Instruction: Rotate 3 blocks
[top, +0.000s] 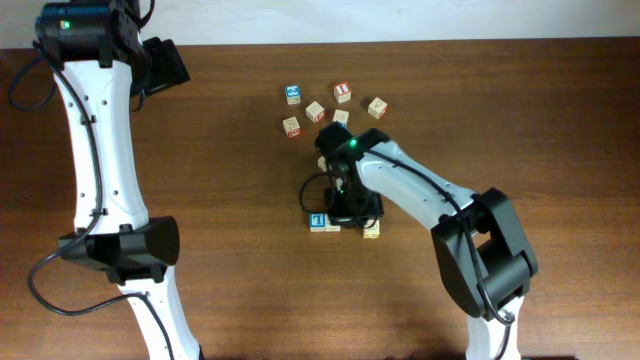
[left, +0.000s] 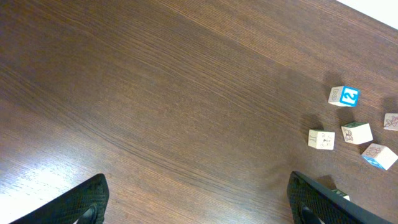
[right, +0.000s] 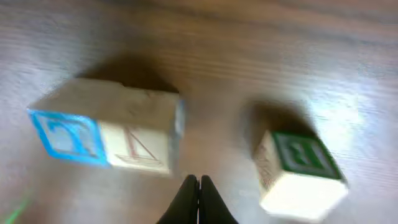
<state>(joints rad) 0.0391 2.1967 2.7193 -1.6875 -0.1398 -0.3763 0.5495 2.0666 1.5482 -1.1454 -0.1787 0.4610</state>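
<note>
The right arm (top: 420, 195) covers most of the blocks (top: 322, 222) near centre: two touching ones peek out left, a third block (top: 371, 229) right, all blurred from the wrist. The right gripper (right: 199, 196) is pressed together on nothing between them, while the left gripper (left: 196, 199) hangs spread at the far left. Loose cubes (top: 315, 111) lie beyond.

The left arm (top: 100, 150) stands along the left side of the overhead frame, from the lower edge up to the upper left corner, where the left gripper (top: 165, 62) points mostly down, jaws spread wide; its dark fingers (left: 84, 200) sit at the lower corners of the wrist view. The right arm (top: 420, 190) reaches from the lower right to the centre, the right gripper (top: 350, 208) pointing down, fingertips (right: 189, 199) pressed together.
</note>
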